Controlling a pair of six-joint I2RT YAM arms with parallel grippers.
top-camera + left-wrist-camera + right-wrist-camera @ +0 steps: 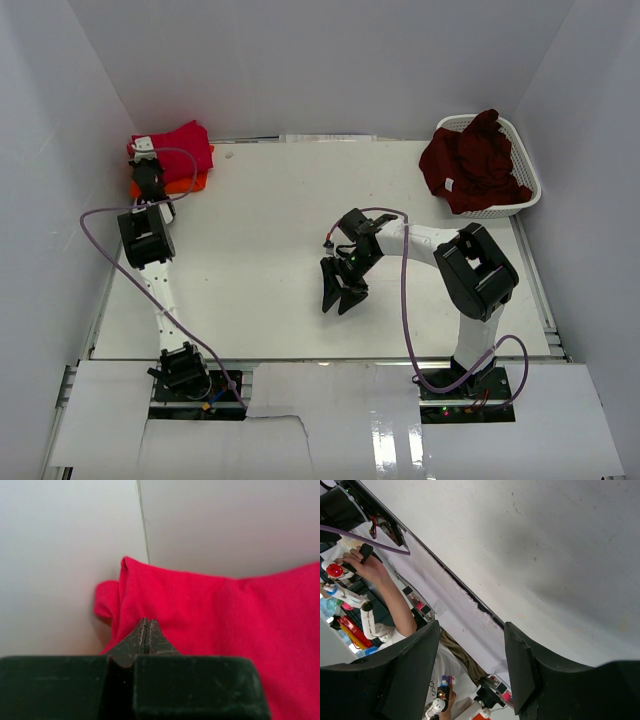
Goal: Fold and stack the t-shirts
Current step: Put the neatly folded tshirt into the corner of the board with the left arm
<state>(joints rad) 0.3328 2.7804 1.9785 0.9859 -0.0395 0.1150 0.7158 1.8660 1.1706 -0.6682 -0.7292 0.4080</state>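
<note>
- Crimson t-shirt point(182, 143) lies folded on top of the orange t-shirt point(188, 184). The stack sits in the far left corner of the table point(270, 220), against the walls.
- Left claw point(145, 152) is at the left end of that stack. The jaws are pressed fully together and the tips sit on the red cloth point(215, 615). I cannot tell whether any cloth is pinched, and none shows between the tips.
- Right claw point(340, 296) hangs over the bare middle of the table, jaws apart at a middling width, holding nothing. Its wrist view shows the table edge and things beyond it between the fingers point(415, 670).
- Maroon t-shirt point(478, 158) is crumpled in the white basket point(531, 192) at the far right corner. Part of it spills over the basket's left rim, with a white tag point(450, 184) on that side.
- Key relation: the maroon shirt lies to the far right of the right claw and well apart from it. The right arm is clearly nearer, since the left one is across the table at the stack.
- The heap has no clear long axis. The overhanging left edge faces the right claw and looks like the easiest place to pinch.
- Judged progress: two shirts are stacked, and the maroon one is not yet folded.
</note>
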